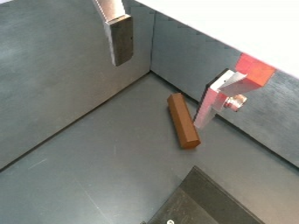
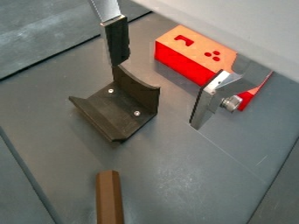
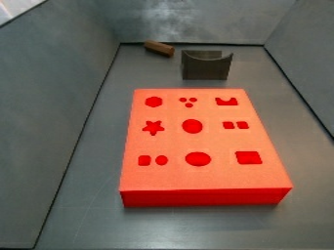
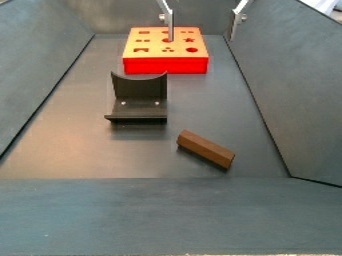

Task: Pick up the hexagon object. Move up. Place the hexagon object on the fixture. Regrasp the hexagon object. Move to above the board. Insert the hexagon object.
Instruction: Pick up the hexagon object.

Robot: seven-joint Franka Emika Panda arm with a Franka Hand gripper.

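Hexagon object (image 4: 206, 149) flat on the floor, long axis diagonal, beside fixture (image 4: 136, 96), claw (image 2: 160, 87) apart, empty, raised.

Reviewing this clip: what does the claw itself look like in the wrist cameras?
The claw, above the floor beside the fixture, has two flat silver plate fingers, one with a dark pad. One finger carries a round silver screw. No cables or markings visible.

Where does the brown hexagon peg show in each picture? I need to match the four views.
Wrist view: hexagon peg on the floor by the wall.
Wrist view: only its end shows.
Side view: far back, beside the fixture.
Side view: near the camera.
Shared landmark: the fixture, not gripper.
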